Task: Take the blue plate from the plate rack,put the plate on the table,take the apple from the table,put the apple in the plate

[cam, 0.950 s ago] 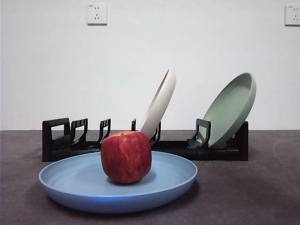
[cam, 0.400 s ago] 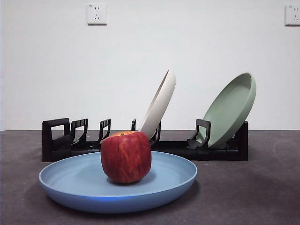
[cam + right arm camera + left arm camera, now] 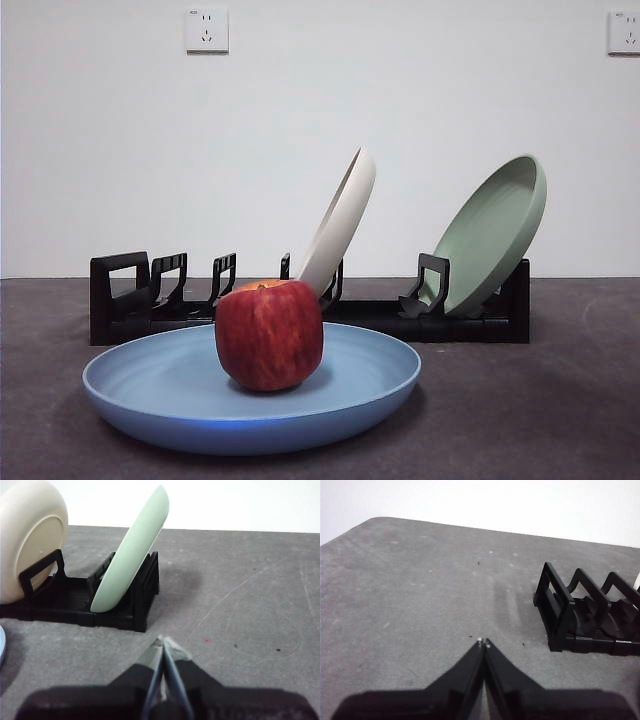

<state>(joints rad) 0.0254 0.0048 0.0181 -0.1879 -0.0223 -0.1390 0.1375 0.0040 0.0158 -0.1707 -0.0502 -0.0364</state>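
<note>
The dark red apple [image 3: 269, 334] stands upright in the middle of the blue plate [image 3: 160, 385], which lies flat on the dark grey table [image 3: 520, 410] in front of the black plate rack [image 3: 125, 300]. Neither gripper shows in the front view. My left gripper [image 3: 483, 641] is shut and empty over bare table, off the rack's empty end [image 3: 560, 615]. My right gripper [image 3: 164, 641] is shut and empty, off the rack's other end [image 3: 145, 595]. A sliver of the blue plate [image 3: 1, 647] shows in the right wrist view.
A cream-white plate [image 3: 342, 220] leans in the middle of the rack and a pale green plate [image 3: 492, 232] leans at its right end. Both show in the right wrist view, cream-white [image 3: 30, 535] and green [image 3: 132, 550]. A white wall with two sockets stands behind.
</note>
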